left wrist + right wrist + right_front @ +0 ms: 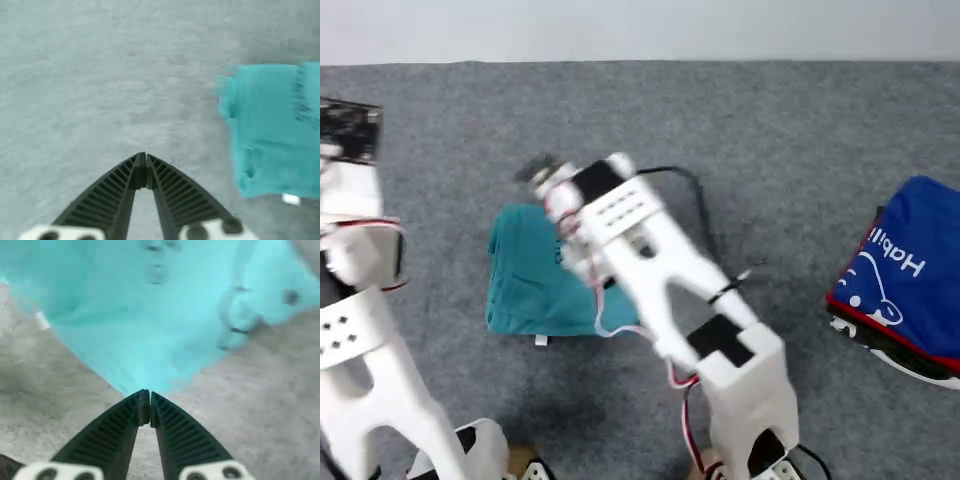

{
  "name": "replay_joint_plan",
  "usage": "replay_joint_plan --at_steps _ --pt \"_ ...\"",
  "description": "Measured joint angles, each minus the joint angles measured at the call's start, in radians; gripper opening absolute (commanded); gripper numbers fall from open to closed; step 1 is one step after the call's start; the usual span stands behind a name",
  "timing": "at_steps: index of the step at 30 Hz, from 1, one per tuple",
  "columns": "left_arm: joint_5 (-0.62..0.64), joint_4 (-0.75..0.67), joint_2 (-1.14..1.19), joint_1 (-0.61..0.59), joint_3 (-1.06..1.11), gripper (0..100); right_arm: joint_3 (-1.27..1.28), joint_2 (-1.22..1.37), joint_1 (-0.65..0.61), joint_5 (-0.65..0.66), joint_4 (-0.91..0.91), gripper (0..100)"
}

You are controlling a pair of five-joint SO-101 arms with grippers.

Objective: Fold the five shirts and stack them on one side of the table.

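right tool [145,407] shut and empty, moving above a corner of the teal shirt [525,275] mid desk [770,130]. left tool [141,167] closed and empty over bare desk beside the shirt, out of the way.

Covering the table [770,130]: grey felt-like cloth, matt, slightly rough. Lying on it: teal shirt [528,282], soft matt cloth, creasing. Resting at the right edge: blue shirt [910,265], smooth cloth, white print. Forming the arms [655,255]: smooth white plastic. Forming left gripper [145,161] and right gripper [146,397] fingers: black matt ribbed plastic.
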Motion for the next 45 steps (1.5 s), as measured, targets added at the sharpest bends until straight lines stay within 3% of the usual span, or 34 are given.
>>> replay_joint_plan --at_steps 4,9,16,21,27,35,39,45 --pt "0.009 -0.029 0.000 0.157 0.097 0 0.000 -0.032 0.152 0.000 0.005 0.9" --pt "0.009 -0.206 0.000 0.302 0.313 1 0.000 -0.138 0.316 0.000 0.005 0.9" --pt "-0.040 -0.381 0.000 0.365 0.649 1 0.031 -0.269 0.400 -0.026 0.005 0.9" --pt "-0.058 -0.454 0.000 0.365 0.770 1 0.120 -0.339 0.404 -0.052 0.006 0.9" --pt "-0.146 -0.410 0.000 0.354 0.830 1 0.143 -0.374 0.404 -0.052 0.006 0.9" --pt "-0.252 -0.212 -0.002 0.176 0.704 1 0.143 -0.377 0.404 -0.052 0.006 0.9" --pt "-0.256 -0.120 -0.002 0.186 0.535 1 0.143 -0.377 0.402 -0.052 0.006 0.9" --pt "-0.226 -0.098 -0.002 0.222 0.459 1 0.146 -0.377 0.364 -0.058 0.006 0.9"
